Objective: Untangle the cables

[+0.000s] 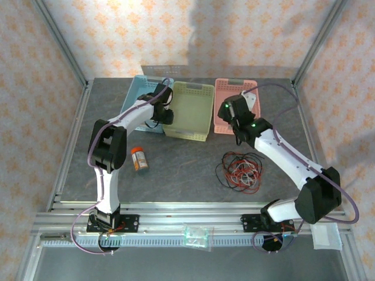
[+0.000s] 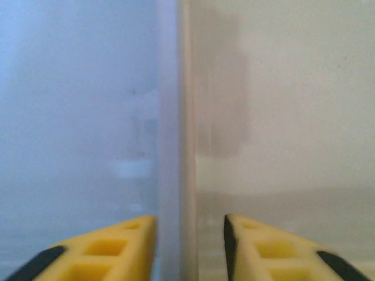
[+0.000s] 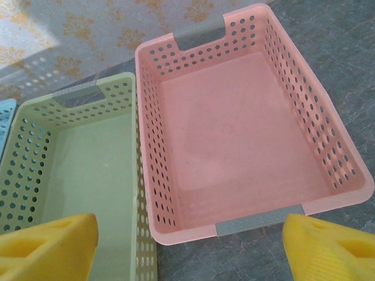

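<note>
The cables (image 1: 240, 171) lie tangled lower right on the table (image 1: 176, 170). The right gripper (image 3: 190, 225), spread wide, should pinch 1 outer loop; the left gripper (image 2: 188, 219), half-spread, straddles a basket wall (image 2: 176, 117).

Three baskets stand in a row at the back of the table (image 1: 176, 170): left basket (image 1: 140, 79), middle basket (image 1: 193, 111) and right basket (image 3: 246, 134), side by side. The left gripper (image 2: 190, 219) sits where the left and middle baskets meet, a finger on each side; the right gripper (image 3: 190, 234) hangs above the right basket's near rim. The cables (image 1: 240, 171) lie heaped on the table before the right basket, a jar (image 1: 139, 158) well apart to their left, a bag (image 1: 196, 237) on the rail (image 1: 158, 222) at the near edge
</note>
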